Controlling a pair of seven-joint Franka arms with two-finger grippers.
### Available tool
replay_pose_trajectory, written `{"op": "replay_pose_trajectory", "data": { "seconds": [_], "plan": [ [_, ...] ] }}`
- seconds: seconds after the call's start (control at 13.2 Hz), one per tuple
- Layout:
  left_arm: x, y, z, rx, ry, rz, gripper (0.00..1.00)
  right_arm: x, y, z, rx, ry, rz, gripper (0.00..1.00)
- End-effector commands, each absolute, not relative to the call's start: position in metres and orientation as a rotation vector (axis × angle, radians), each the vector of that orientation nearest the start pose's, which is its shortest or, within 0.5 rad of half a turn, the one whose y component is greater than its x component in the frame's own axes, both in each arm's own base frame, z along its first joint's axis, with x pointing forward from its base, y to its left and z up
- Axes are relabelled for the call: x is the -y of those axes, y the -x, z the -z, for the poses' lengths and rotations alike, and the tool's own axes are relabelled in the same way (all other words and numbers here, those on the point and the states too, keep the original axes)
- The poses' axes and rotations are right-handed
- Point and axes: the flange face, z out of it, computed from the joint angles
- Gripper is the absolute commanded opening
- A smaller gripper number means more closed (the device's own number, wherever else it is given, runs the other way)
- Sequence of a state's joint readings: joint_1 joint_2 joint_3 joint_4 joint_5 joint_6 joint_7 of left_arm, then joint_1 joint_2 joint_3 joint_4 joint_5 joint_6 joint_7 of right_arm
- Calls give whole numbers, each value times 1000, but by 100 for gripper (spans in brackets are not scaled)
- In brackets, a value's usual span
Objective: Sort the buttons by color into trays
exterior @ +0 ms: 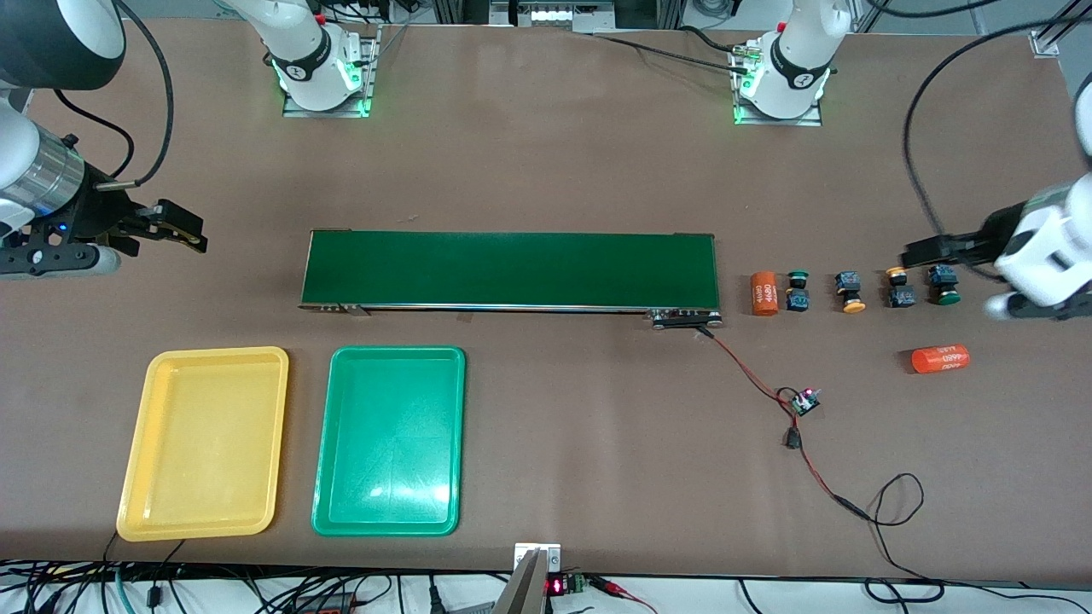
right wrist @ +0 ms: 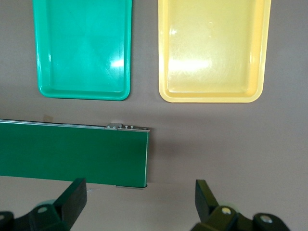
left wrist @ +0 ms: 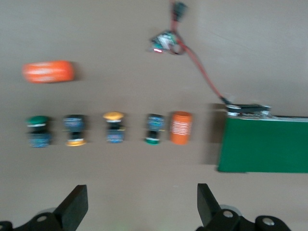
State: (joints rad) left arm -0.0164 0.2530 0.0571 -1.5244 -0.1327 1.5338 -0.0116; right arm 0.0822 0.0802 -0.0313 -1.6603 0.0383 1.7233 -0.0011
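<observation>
The left gripper (left wrist: 139,207) hangs with fingers (left wrist: 77,204) spread wide and empty over the counter (exterior: 546,170), just beside the row of four buttons (left wrist: 114,127). The right gripper (right wrist: 139,204), likewise wide open, hovers near the belt's (right wrist: 72,154) end; the yellow tray (exterior: 205,443) and green tray (exterior: 388,443) lie nearer the camera.

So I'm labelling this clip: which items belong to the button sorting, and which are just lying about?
Job:
- green buttons
- yellow buttons
- yellow tray
- green tray

Lying about:
- orange cylinders
- conveyor
- circuit board
</observation>
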Motion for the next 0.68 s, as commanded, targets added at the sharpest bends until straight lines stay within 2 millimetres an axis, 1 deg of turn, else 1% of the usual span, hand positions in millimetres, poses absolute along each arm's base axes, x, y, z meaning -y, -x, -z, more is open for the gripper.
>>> {"op": "replay_pose_trajectory", "data": {
  "seconds": [0.0,0.08,0.15,0.23,0.3,0.38,0.45,0.61],
  "plan": [
    [12,-630,-449,90,3322,-509,100,-41,-587,-553,68,3092,-7,100],
    [14,-635,-436,91,3322,-512,100,-44,-587,-552,78,3093,-10,100],
    [38,-637,-417,39,3300,-567,100,-43,-585,-551,78,3093,-31,100],
    [56,-637,-399,-1,3258,-611,100,-40,-582,-554,77,3093,-47,100],
    [68,-635,-382,-22,3203,-652,100,-29,-577,-557,46,3095,-82,100],
    [71,-634,-369,-15,3190,-684,100,-15,-573,-564,14,3094,-88,100],
    [71,-633,-363,-14,3188,-699,100,-8,-565,-566,-10,3094,-145,100],
    [71,-630,-353,-10,3187,-709,100,-6,-559,-574,-18,3092,-164,100]
  ]
}}
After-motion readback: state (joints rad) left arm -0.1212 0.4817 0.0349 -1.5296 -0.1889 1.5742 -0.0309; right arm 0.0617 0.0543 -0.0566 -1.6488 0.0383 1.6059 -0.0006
